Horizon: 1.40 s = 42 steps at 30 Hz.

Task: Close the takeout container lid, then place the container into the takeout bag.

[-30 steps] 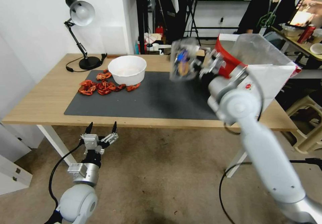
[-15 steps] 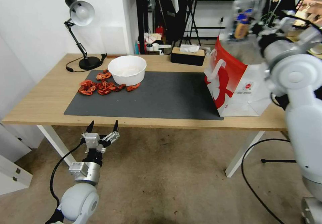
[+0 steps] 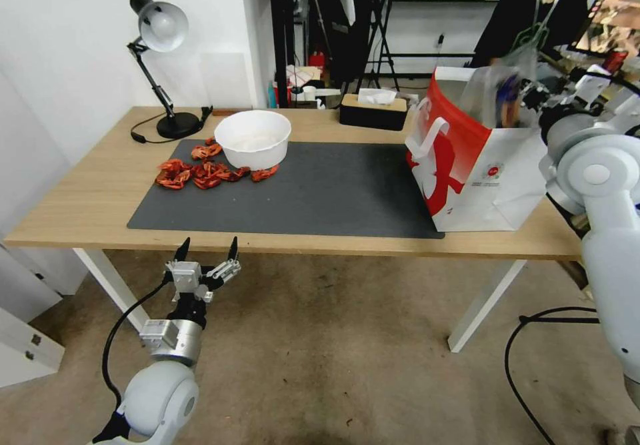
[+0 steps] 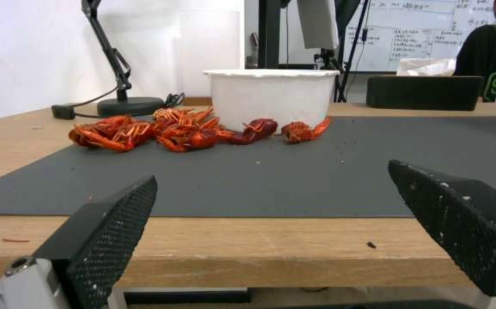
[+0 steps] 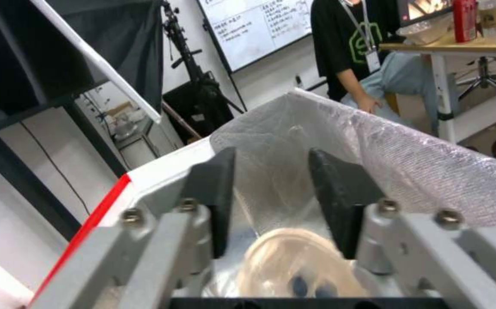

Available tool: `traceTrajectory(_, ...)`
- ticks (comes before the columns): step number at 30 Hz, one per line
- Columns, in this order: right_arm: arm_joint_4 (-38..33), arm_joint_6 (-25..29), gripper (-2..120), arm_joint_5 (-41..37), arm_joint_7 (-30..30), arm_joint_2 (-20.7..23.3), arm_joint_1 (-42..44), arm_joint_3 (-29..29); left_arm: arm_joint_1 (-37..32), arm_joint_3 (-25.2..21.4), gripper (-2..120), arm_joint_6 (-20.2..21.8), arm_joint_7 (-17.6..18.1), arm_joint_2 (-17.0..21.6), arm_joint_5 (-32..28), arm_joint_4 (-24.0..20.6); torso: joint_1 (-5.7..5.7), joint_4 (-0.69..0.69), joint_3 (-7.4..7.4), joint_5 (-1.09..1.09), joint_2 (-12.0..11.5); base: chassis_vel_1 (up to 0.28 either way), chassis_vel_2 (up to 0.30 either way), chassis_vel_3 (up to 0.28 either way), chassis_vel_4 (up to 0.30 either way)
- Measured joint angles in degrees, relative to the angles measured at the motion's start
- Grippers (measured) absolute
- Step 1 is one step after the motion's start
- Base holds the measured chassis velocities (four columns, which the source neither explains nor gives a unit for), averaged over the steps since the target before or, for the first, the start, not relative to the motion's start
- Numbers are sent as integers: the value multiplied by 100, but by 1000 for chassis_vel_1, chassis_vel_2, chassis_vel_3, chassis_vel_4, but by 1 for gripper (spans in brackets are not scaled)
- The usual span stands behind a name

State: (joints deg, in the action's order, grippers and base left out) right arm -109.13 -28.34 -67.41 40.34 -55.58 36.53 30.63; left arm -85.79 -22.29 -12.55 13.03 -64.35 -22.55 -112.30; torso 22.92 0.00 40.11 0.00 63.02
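I'm on the bagging step: my right tool (image 5: pixel 271 206), its pads opening to release the takeout container (image 5: pixel 296 268), hangs at the mouth of the takeout bag (image 3: pixel 467 165), the box partly inside the liner. Next, I judge, finish letting go. My left tool (image 3: pixel 205 258) waits spread apart, just in front of the worktop (image 3: pixel 87 198) edge.

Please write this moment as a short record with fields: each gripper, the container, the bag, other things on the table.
right gripper: opening to release the container, over the bag's open top
left gripper: open, parked at the table's front edge
bag: upright on the table's right end
other: white bowl, red crayfish, lamp, tissue box
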Motion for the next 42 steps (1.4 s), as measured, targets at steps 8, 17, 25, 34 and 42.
traceTrajectory(8,-283,625,69,-151,-651,23,57,64,-20,-44,100,-8,7,5,-19,-16,0,0,0,0,1,0,0,0,0)
traceTrajectory(17,-1172,1659,98,361,-2547,258,872,-119,-74,-81,100,-24,9,-13,-23,-16,-1,0,0,-1,1,0,0,0,0)
traceTrajectory(25,-1912,1956,100,2478,-3551,254,2219,-368,-88,-94,100,-26,11,-67,-23,-17,-1,0,-1,-1,1,0,0,0,0)
traceTrajectory(34,-2168,2702,100,5083,-3290,-377,4029,-436,-116,-86,100,-28,13,-152,-6,-10,-1,-2,0,0,1,0,0,0,0)
traceTrajectory(42,-1910,3494,100,5930,-2401,-825,5237,-497,-140,-65,100,-40,13,-205,13,-15,-1,0,0,0,1,0,0,0,0)
